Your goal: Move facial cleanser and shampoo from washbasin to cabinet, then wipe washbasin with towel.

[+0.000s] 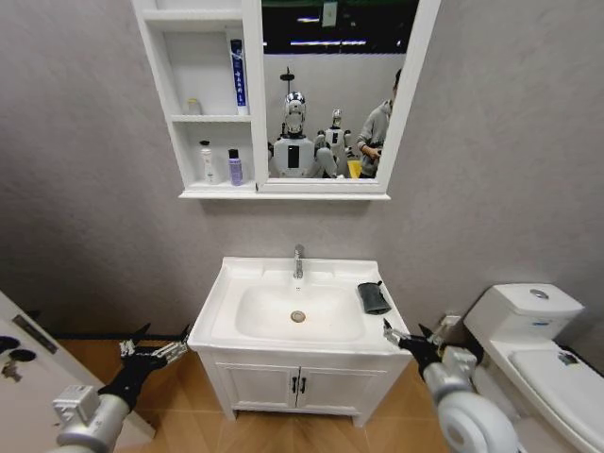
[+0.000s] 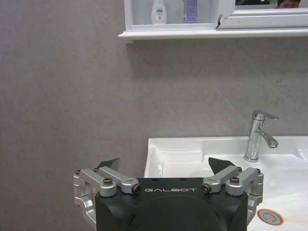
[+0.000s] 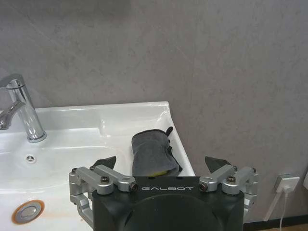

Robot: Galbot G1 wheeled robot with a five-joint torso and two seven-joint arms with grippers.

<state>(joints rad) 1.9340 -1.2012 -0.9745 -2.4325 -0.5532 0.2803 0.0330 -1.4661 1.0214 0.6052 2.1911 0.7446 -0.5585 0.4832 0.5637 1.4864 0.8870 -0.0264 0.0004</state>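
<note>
The dark towel (image 1: 374,298) lies on the washbasin (image 1: 231,283) rim, right of the chrome faucet (image 1: 299,261). Two bottles (image 1: 218,164) stand on the cabinet (image 1: 213,193) bottom shelf. Left gripper (image 1: 155,345) and right gripper (image 1: 408,337) hang released beside the basin. Wrist views read "GALBOT".

Cabinet (image 1: 247,113) top shelf cut by head view's upper edge; labels on its bottles too small to read. Toilet (image 1: 528,349) runs off the right edge. Towel (image 3: 151,154) near end hidden behind right gripper (image 3: 163,166) body. Washbasin (image 2: 192,154) front hidden behind left gripper (image 2: 166,168).
</note>
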